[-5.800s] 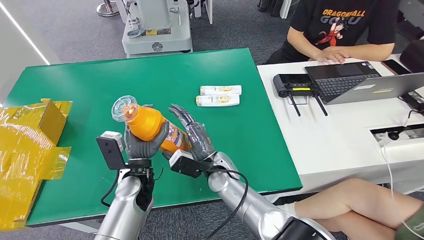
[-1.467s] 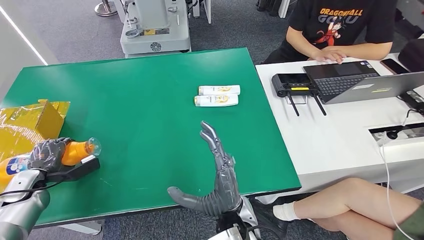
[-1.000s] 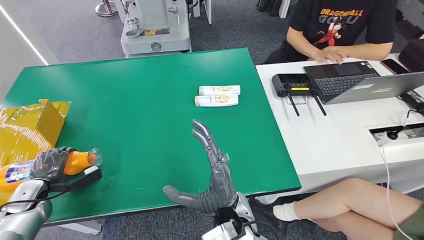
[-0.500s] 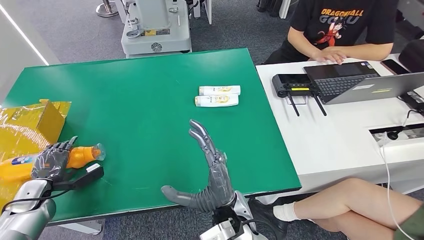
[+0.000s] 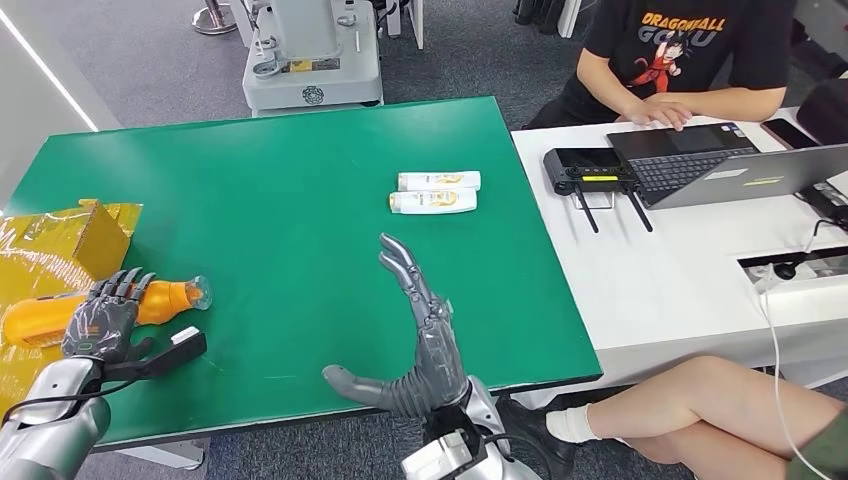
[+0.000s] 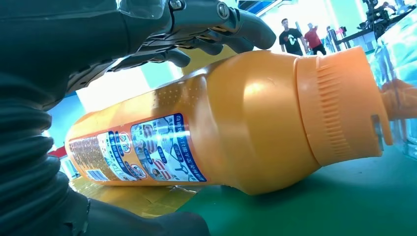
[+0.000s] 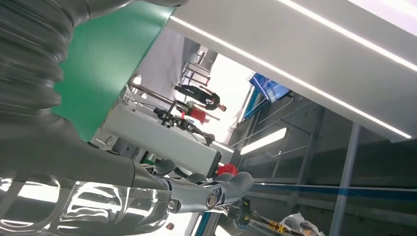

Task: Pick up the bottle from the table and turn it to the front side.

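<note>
Left robot hand (image 5: 103, 318) released, fingers spread over the orange bottle (image 5: 95, 306) lying at the green desk (image 5: 300, 190) near-left edge; right robot hand (image 5: 420, 345) open. Lift clear without rolling it.

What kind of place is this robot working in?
Probably a robotics lab or test area in an office. A green table serves as the workspace, a person sits beside it at a white desk with a laptop, and grey machinery stands behind on carpeted floor.
</note>
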